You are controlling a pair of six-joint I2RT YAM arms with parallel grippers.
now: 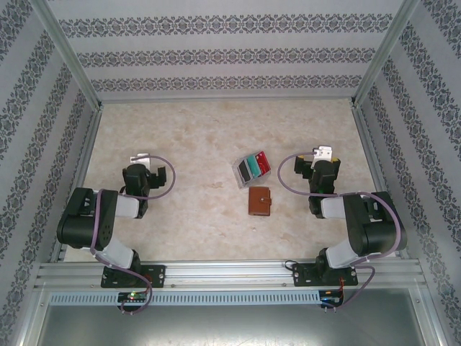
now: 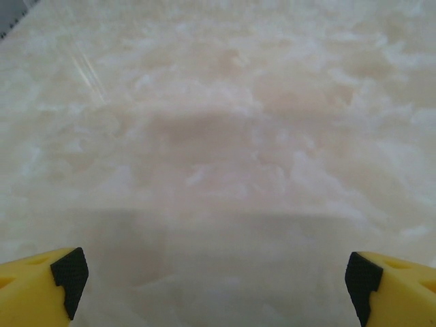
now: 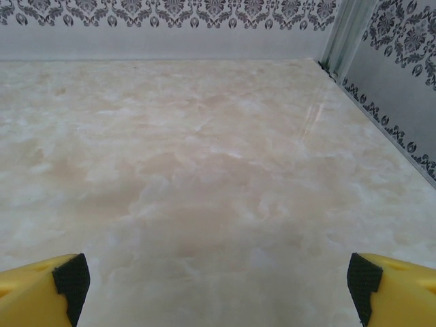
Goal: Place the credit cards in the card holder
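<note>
Three thin rectangular plastic credit cards [image 1: 253,166], one red, one teal and one dark grey as far as the overhead view lets them be counted, are lying overlapped inside one small clear plastic tray [image 1: 237,173]. The tray is sitting skewed near the middle of the counter [image 1: 187,137].

One small reddish-brown leather card holder [image 1: 259,201] is lying flat and folded shut just on the near side of the tray, apart from the cards.

One cream, marble-patterned counter is carrying everything. White walls [image 1: 216,54] banded with grey damask print are enclosing it on three sides, with two aluminium posts [image 1: 66,54] rising at the far corners. One aluminium rail [image 1: 230,270] is running along the near edge.

Two black arms are sitting folded, the left arm [image 1: 90,220] and right arm [image 1: 371,223] each standing well to its own side of the tray, both pointing toward the far wall.

The left tool [image 2: 214,276] is hanging low over bare counter, its yellow fingers [image 2: 41,289] spread wide and released, gripping nothing. The right tool [image 3: 216,283] is hanging likewise, fingers [image 3: 395,289] wide apart and released over bare counter.
</note>
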